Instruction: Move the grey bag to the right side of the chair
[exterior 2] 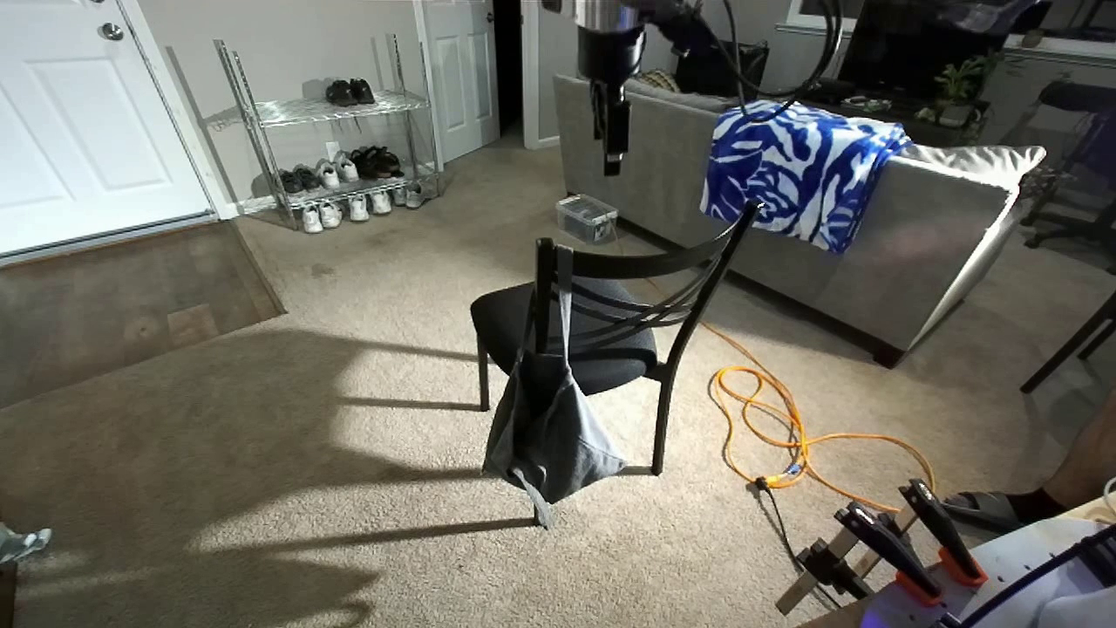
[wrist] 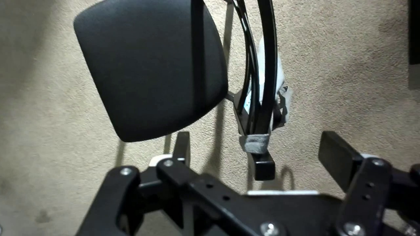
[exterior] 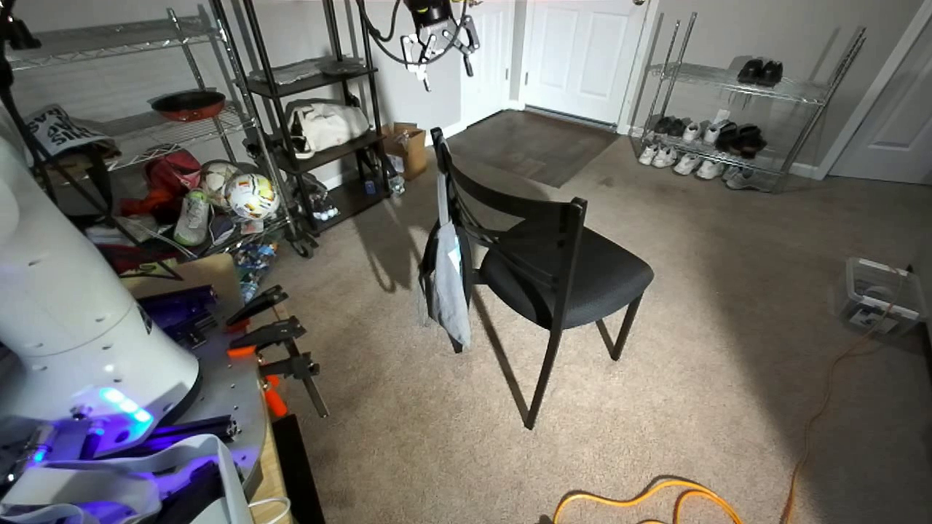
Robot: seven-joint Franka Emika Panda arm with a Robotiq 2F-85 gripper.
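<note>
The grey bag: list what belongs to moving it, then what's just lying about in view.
For the job:
chair
grey bag, hanging from it
tool, open

Just lying about:
orange cord
clear plastic bin
shoes
frying pan
patterned ball
blue-and-white blanket

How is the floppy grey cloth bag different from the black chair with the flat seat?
The floppy grey cloth bag is creased and saggy; the black chair with the flat seat looks stiff. The bag hangs from the chair's curved backrest by a grey strap; the chair stands on beige carpet. The bag is smaller than the chair. Neither is held by the open two-fingered gripper.
</note>
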